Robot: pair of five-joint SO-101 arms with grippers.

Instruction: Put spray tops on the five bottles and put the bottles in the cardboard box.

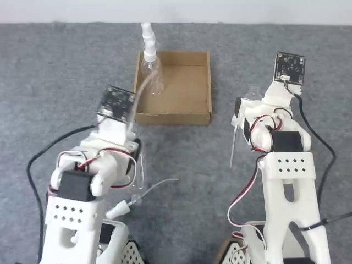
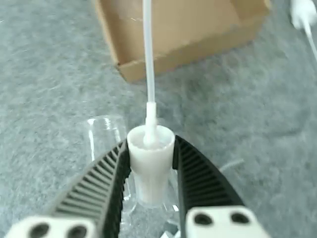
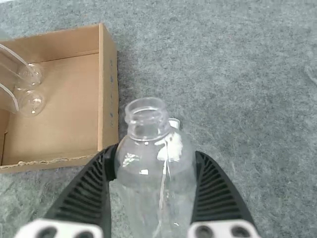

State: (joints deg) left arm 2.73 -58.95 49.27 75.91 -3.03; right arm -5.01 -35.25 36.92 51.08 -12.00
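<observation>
grey carpet [image 1: 66,66] covers the table; the cardboard box [image 1: 173,118] sits at its far middle, between the two arms; two bottles [image 3: 32,104] lie inside it along one side wall, and a white sprayer head pokes out past the far rim; the left claw [image 2: 150,148] is pinching a spray top [image 2: 151,171] by its white collar, dip tube pointing towards the box; an uncapped bottle [image 2: 103,130] sits just beside that claw; the right claw [image 3: 154,154] is clamped on an open-necked bottle [image 3: 146,119] near the box's corner; a second spray top [image 1: 127,206] lies loose by the left arm's base
</observation>
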